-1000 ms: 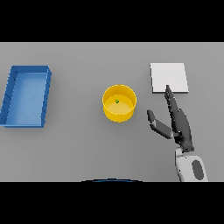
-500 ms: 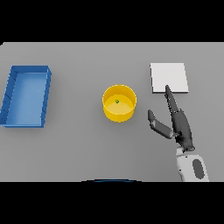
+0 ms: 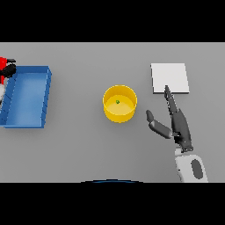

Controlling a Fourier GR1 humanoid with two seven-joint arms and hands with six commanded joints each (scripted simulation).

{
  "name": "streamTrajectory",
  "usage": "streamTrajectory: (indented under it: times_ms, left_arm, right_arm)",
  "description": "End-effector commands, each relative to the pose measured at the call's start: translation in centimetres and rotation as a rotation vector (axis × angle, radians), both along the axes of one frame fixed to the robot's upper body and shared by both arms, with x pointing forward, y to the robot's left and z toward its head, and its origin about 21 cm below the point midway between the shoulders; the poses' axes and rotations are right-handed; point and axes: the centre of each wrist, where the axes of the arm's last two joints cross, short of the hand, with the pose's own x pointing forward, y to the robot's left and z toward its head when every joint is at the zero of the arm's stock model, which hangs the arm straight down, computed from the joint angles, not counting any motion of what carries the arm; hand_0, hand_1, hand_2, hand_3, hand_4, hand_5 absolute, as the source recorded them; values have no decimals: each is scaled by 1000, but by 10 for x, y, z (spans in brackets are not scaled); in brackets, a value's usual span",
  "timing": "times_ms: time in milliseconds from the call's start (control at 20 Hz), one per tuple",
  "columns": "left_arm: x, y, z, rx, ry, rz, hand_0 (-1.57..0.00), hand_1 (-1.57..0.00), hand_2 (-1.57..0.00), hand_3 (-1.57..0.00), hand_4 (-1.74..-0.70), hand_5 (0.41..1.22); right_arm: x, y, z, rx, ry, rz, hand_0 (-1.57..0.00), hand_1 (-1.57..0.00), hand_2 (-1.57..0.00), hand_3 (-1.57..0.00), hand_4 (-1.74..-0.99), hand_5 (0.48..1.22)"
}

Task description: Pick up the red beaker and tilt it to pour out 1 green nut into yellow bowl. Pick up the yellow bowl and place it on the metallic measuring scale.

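Note:
The yellow bowl (image 3: 119, 110) stands at mid-table with one green nut (image 3: 117, 102) inside it. To its right, my right hand (image 3: 179, 125) lies open, its fingers straight and pointing at the near edge of the pale metallic scale (image 3: 170, 75), its thumb spread towards the bowl. It touches neither. At the far left edge the red beaker (image 3: 3, 64) shows partly, with the dark fingers of my left hand (image 3: 10, 69) curled round it, over the far left corner of the blue tray. Most of that hand is cut off.
A blue rectangular tray (image 3: 27, 97) sits at the table's left side. Grey tabletop runs between the tray, the bowl and the scale.
The red beaker and my left hand have come into view at the left edge, above the tray. The right hand, bowl and scale stay where they were.

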Motion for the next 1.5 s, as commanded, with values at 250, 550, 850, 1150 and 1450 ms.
streamTrajectory:
  times_ms: [250,550,850,1150,1450]
  left_arm:
    - [-50,-9,20,-3,54,-274,-1253,-1104,-1049,-884,-1031,714]
    - [-59,-7,19,44,156,-348,-328,-289,-274,-231,-750,647]
    - [-50,-8,16,94,102,-304,-85,-75,-71,-60,-705,653]
    - [-51,-12,19,86,8,-328,-22,-19,-18,-15,-710,689]
    - [-54,-16,13,51,-12,-343,-5,-4,-4,-3,-719,665]
  right_arm:
    - [-1,-1,1,-13,8,0,1,1,1,1,-1161,669]
    - [-4,0,2,-7,0,8,1,1,1,1,-1148,688]
    - [-2,-1,5,-28,-2,0,1,1,1,1,-1178,679]
    - [10,3,16,-241,-24,168,1,1,1,1,-1153,728]
    - [45,18,52,-779,-106,436,1,1,1,1,-1222,701]
